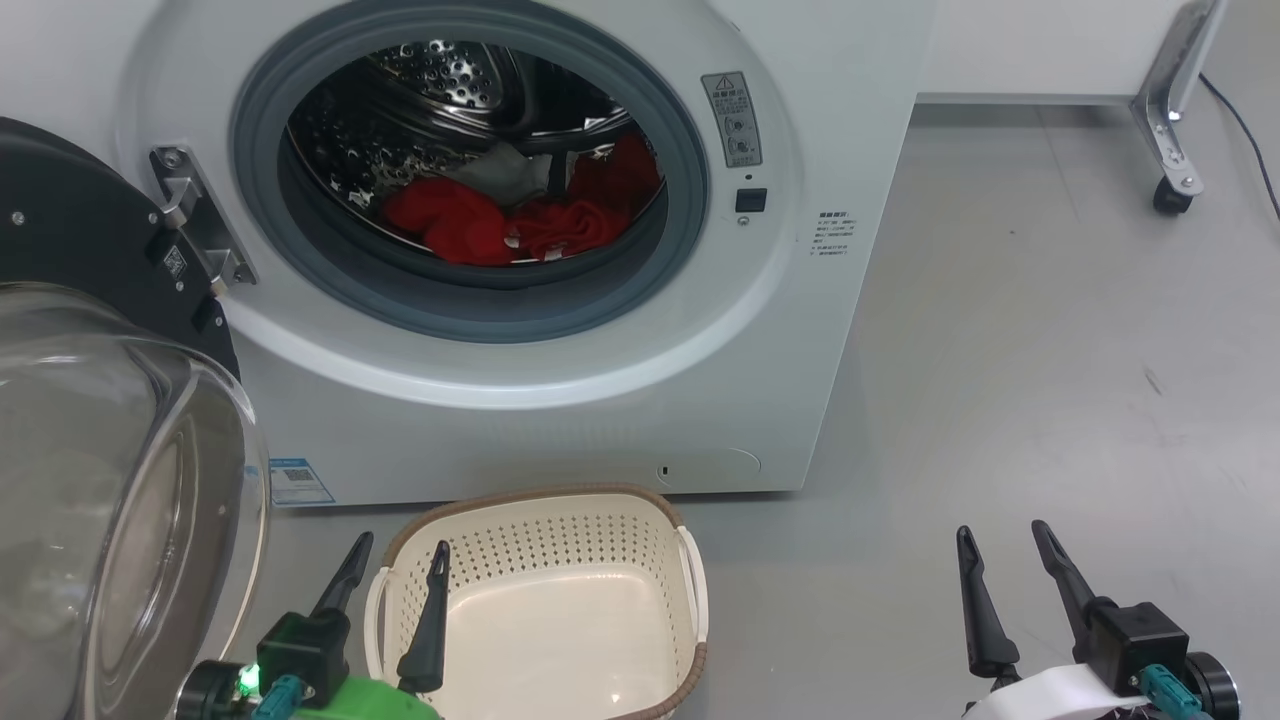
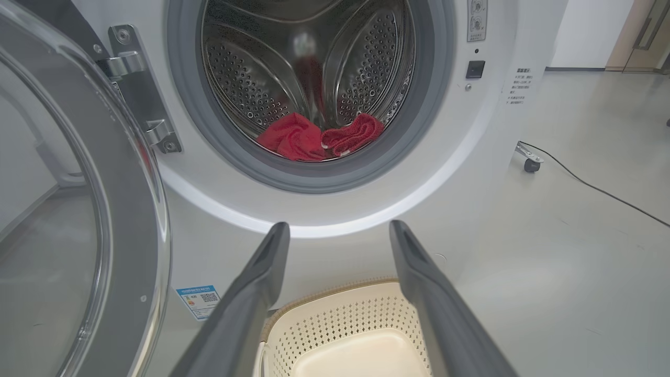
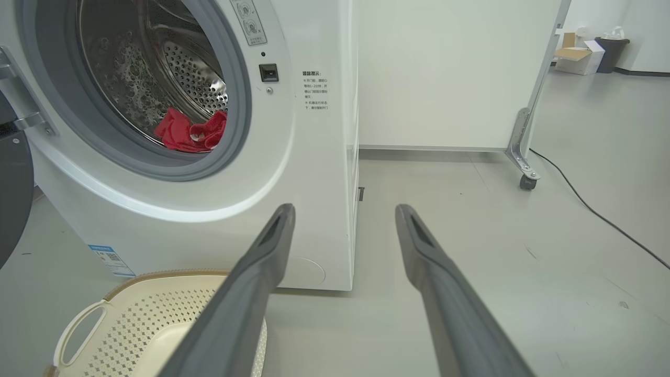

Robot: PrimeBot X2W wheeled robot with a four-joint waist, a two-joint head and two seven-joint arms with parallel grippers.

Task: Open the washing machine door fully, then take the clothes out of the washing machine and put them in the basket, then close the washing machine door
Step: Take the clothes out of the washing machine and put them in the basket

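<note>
Clothes (image 1: 500, 225) vs grippers, where? — A

In the drum (image 1: 450, 80), low at the front, up and ahead of both. Nothing in the basket (image 1: 540, 497) yet. — B

Which arm? — A

Left gripper (image 1: 404, 545). It hangs over the basket's left side, with the drum mouth almost straight ahead and above. Its wrist view puts the red heap centred between the fingers. Right gripper (image 1: 1001, 530) sits out past the right edge of the washer (image 1: 600, 420), so the heap is up and well to its left. — B

Jaws? — A

Both spread wide, both empty. — B

Heap axis? — A

Side to side across the drum floor, crosswise to the left fingers' reach. Looks like a straight up-and-in move, pinching mid-heap. — B

Door (image 1: 90, 230)? — A

Swung open, just to the left gripper's left. My guess is the arm needs to stay clear of the glass. — B
</note>
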